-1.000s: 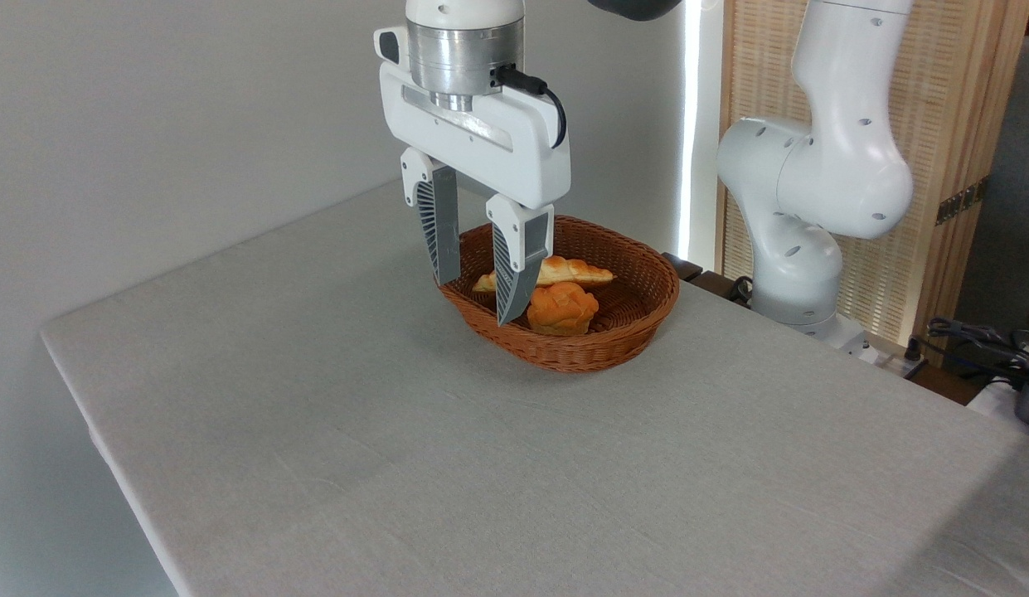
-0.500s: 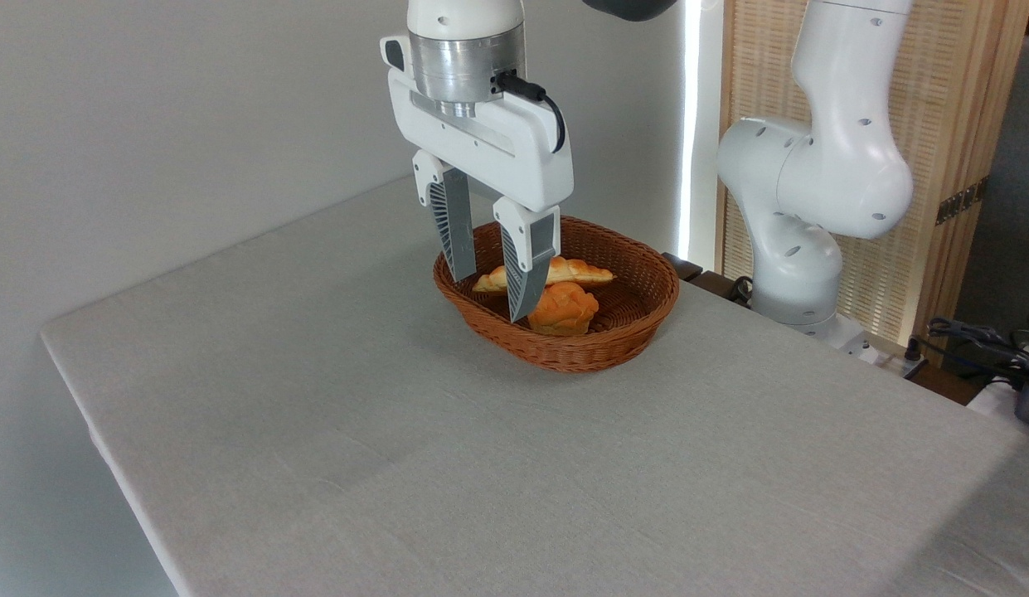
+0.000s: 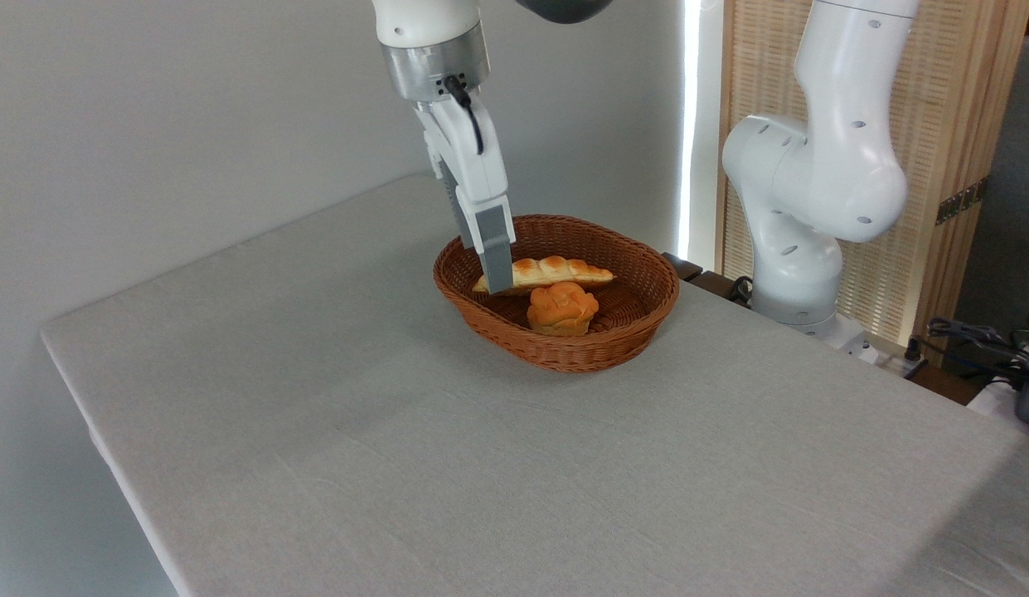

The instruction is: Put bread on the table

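Observation:
The bread [image 3: 555, 269], a pale-golden braided loaf, lies along the back of the brown wicker basket [image 3: 657, 286]. The basket stands on the table [image 3: 448, 464], which has a light grey cloth top. My gripper [image 3: 491, 278] hangs over the basket's left side, turned so I see it almost edge-on. Its near finger [image 3: 495, 249] reaches down in front of the loaf's left end, while the far finger shows only as a dark strip behind it. The jaws stand open and hold nothing. I cannot tell whether a finger touches the loaf.
A round orange muffin-like bun [image 3: 562, 308] sits in the basket in front of the loaf. The arm's white base [image 3: 800, 207] rises at the table's back right. Cables and dark gear [image 3: 991, 340] lie beyond the right edge. A wall runs behind.
The gripper has turned about its vertical axis from broadside to nearly edge-on. It has shifted back over the basket, and its fingers now stand at the loaf's left end.

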Robot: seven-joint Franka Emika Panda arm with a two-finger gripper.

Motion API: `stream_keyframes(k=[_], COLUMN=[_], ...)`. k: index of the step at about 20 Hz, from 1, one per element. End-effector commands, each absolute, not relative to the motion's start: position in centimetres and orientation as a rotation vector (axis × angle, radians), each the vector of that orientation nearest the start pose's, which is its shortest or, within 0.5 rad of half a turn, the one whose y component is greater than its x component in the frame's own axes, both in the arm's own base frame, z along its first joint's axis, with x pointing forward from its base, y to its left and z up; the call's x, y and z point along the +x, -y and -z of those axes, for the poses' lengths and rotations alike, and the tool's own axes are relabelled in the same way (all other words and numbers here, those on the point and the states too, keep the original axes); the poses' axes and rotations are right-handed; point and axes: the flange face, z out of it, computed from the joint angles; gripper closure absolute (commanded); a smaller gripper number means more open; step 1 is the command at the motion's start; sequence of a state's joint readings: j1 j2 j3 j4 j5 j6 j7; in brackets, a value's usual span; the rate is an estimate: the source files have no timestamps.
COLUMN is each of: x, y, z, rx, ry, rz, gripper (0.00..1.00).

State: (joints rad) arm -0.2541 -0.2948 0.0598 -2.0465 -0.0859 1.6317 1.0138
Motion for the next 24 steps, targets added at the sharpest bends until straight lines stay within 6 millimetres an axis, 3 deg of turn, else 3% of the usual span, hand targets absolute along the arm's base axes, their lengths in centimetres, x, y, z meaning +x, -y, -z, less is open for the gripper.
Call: stream_keyframes(k=[1, 13, 18, 24], x=[42.6, 37.5, 36.9, 37.5], y=[10.8, 22.4, 24.9, 25.8], z=[-53.9, -47.5, -45.7, -43.8], rx=[-2.572, -2.256, -2.183, -2.167], ry=[-2.115, -2.414, -2.45, -2.453], rz=[-0.201, -0.461, -0.508, -0.525], gripper=[0.0, 0.0, 0.0, 0.0])
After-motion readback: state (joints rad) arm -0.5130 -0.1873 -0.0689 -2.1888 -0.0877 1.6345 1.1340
